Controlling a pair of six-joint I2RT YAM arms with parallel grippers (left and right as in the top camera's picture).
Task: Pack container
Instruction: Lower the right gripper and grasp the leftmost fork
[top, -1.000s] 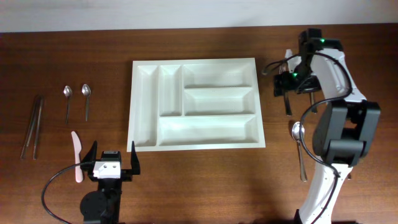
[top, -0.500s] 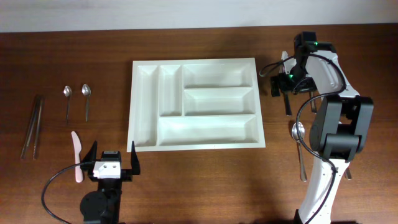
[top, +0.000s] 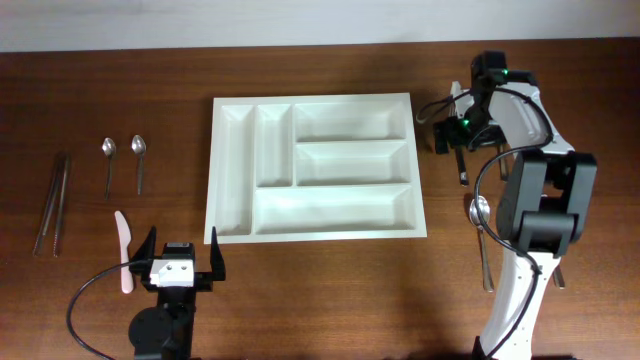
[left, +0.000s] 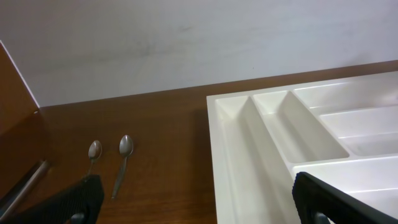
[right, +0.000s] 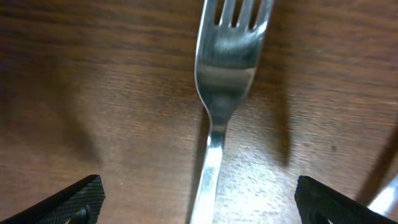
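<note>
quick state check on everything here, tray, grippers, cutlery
container: empty, all five compartments bare
left gripper: open, holding nothing
fork: flat on the table, unpacked
right gripper: open, astride the fork, not gripping
small spoons: flat on table, left of container
large spoon: flat on table, right of container
pale knife: flat on table

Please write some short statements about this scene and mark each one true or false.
1. The container is empty. True.
2. The right gripper is shut on the fork. False: it is open above the fork, which lies on the table.
3. Two small spoons lie left of the container. True.
4. The left gripper holds a spoon. False: it is open and empty.
5. The large spoon lies inside the container. False: it lies on the table, to its right.
</note>
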